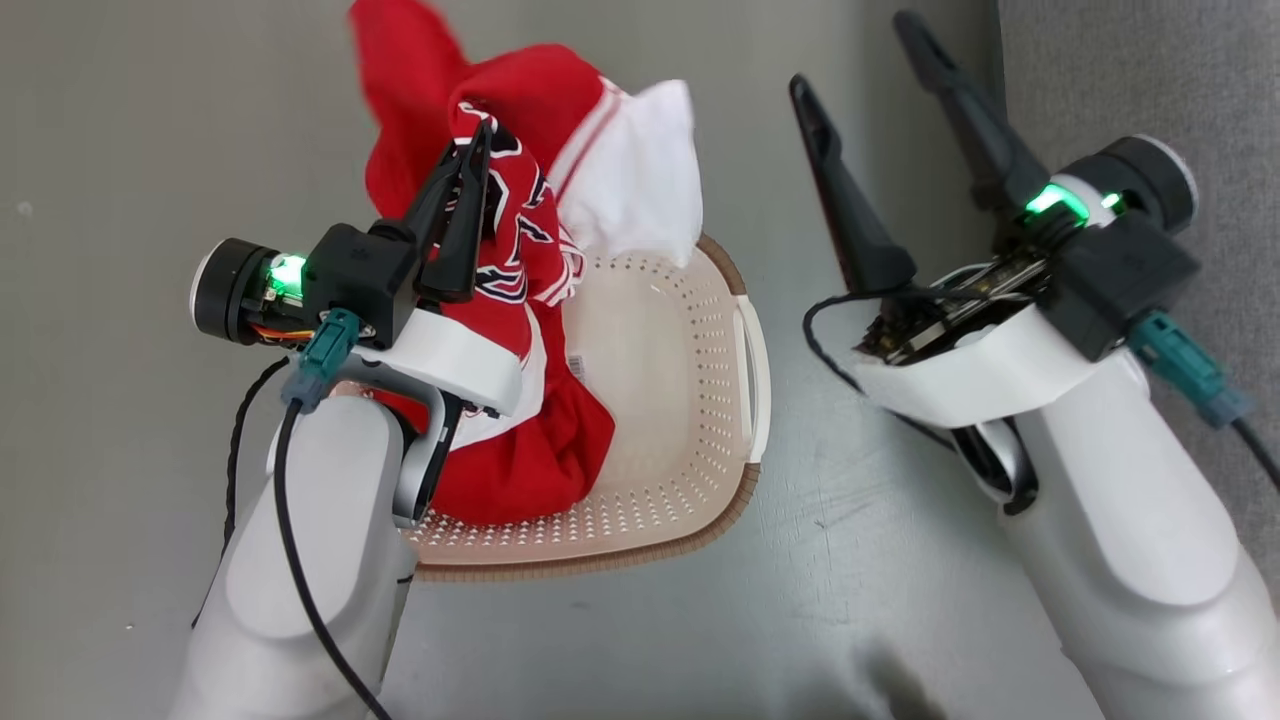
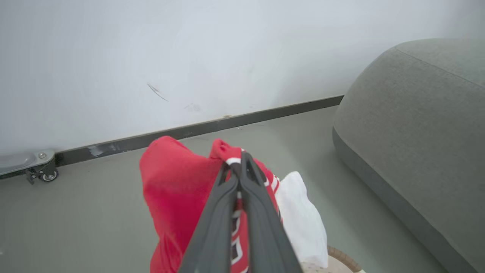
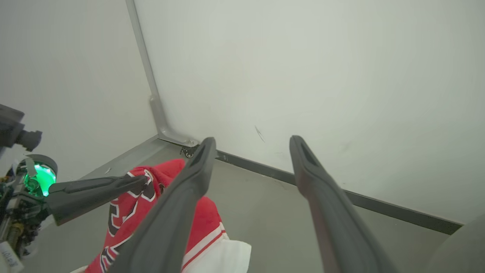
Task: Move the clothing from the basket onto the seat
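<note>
A red jersey [image 1: 540,90] of thin, limp fabric: probably light, sagging and slippery, best pinched on a bunched fold. It has white trim, stripes and dark white-edged numerals. The left gripper [image 1: 483,140], centre-left in the head view, is clamped on it; its lower part hangs into the cream laundry basket [image 1: 700,470]. The right gripper [image 1: 852,55], upper right, is spread wide and empty, near the grey sofa [image 1: 1120,60].

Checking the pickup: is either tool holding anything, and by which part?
The left tool is shut on the red jersey, pinching a bunched fold by its numerals. The right tool is open, holding nothing.
</note>
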You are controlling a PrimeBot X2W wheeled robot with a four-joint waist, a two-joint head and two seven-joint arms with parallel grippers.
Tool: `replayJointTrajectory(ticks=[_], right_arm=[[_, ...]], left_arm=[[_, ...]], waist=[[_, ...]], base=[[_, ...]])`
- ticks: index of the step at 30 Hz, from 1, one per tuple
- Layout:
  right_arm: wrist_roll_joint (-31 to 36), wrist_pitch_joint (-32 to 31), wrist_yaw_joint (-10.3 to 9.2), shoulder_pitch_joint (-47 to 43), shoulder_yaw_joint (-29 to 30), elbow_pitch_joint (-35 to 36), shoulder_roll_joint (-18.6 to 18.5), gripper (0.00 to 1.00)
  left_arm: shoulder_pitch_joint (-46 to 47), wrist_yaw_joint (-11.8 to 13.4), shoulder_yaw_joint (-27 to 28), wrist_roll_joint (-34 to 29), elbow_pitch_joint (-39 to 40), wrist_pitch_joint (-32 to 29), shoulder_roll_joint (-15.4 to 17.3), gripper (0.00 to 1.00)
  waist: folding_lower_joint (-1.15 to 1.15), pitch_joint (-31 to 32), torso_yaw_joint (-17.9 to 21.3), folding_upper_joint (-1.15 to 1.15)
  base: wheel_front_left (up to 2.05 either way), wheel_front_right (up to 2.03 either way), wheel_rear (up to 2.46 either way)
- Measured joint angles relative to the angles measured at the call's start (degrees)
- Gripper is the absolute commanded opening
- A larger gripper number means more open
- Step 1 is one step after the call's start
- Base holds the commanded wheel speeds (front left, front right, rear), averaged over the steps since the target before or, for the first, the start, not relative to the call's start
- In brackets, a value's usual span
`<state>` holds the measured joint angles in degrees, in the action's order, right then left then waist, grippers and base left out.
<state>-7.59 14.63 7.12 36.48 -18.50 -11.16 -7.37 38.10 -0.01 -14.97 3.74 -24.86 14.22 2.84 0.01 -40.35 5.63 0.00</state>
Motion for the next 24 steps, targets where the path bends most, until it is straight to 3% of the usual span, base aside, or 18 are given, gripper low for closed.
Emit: replayJointTrajectory(ticks=[15,24], right_arm=[[-4.8,0.0,0.0,-0.4,-13.6,-0.2,-6.2,1.0],[-8.4,0.0,0.0,-0.4,-17.8,0.5,-9.1,1.0]], left_arm=[[-3.4,-0.2,0.5,-0.4,12.0,0.3,1.6,0.0],[-4.1,-0.6,1.3,-0.3,16.3,0.3,2.4,0.0]], waist=[[0.0,7.1,-1.7,0.0],[0.0,12.0,-2.6,0.0]], base=[[0.0,0.0,0.0],[0.0,0.0,0.0]])
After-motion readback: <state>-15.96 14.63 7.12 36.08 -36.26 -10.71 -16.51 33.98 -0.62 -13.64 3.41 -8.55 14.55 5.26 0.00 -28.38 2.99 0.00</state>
